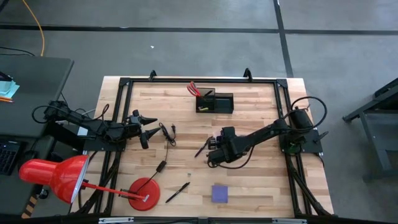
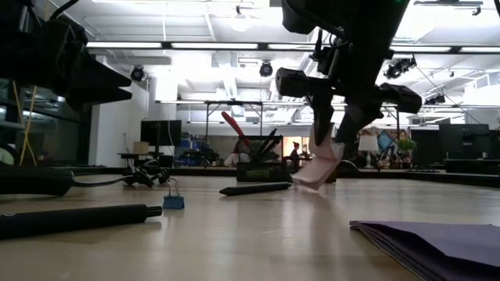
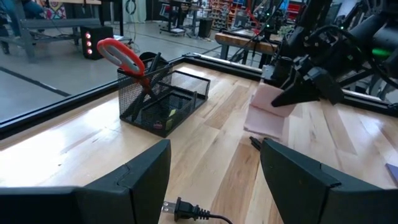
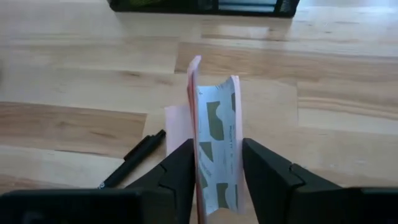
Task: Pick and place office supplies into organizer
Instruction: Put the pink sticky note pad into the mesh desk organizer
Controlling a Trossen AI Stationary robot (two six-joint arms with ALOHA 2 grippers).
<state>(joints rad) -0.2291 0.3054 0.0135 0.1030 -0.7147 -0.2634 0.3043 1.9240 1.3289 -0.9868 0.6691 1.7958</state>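
Note:
A small white patterned packet with a pink back (image 4: 214, 134) stands on edge between the fingers of my right gripper (image 4: 217, 144), which is still closing on it over the table's middle (image 1: 213, 152). A black pen (image 1: 200, 149) lies just beside it. The black organizer (image 1: 215, 101) stands at the far middle and holds the red-handled scissors (image 3: 121, 53). Another pen (image 1: 177, 191) and the purple sticky-note pad (image 1: 219, 193) lie near the front edge. My left gripper (image 1: 148, 122) waits open at the left. My right gripper pinches the packet's two flat faces (image 4: 217, 163) between its two fingers, coming slanting down from the table's right side. The packet bows between them and hangs tilted below the fingers (image 2: 320, 168). I cannot tell whether its lowest corner (image 2: 312, 185) touches the table.
A red desk lamp (image 1: 56, 177) with its round base (image 1: 144, 193) stands at the front left. A thin black cable (image 1: 166, 134) runs past my left gripper. A black frame (image 1: 186, 81) borders the tabletop.

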